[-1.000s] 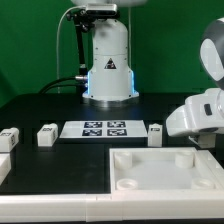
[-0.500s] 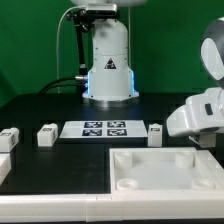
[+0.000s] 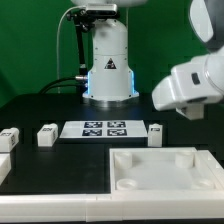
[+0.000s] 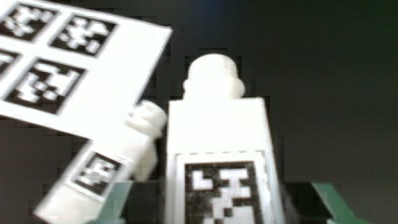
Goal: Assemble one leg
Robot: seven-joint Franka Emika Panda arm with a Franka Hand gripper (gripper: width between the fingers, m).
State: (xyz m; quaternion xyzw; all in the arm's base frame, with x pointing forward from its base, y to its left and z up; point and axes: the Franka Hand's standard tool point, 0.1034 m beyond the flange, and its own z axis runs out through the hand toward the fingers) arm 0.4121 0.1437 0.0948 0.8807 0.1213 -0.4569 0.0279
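Pincer (image 4: 221,206) clamped on leg (image 4: 221,125), peg end pointing away, second leg (image 4: 128,145) below to one side — marker board (image 4: 71,55) beyond

black table (image 3: 35,108) carries marker board (image 3: 96,128), leg (image 3: 46,134) either side, white tray piece (image 3: 165,172) nearby.

At the middle of the desk's (image 3: 40,105) far edge we see the robot's base (image 3: 108,70). In front of it, mid-desk, the marker board (image 3: 96,129) lies flat. One leg (image 3: 156,133) stands just beside the board on the exterior view's right. A second leg (image 3: 46,134) stands just beside it on the exterior view's left, and a third leg (image 3: 9,138) sits further that way, near the desk's side edge. The tray (image 3: 165,170) fills the near corner on the exterior view's right, before the board. In the wrist view we find a close leg (image 4: 217,150) in front of another leg (image 4: 111,165), which lies next to the board's corner.
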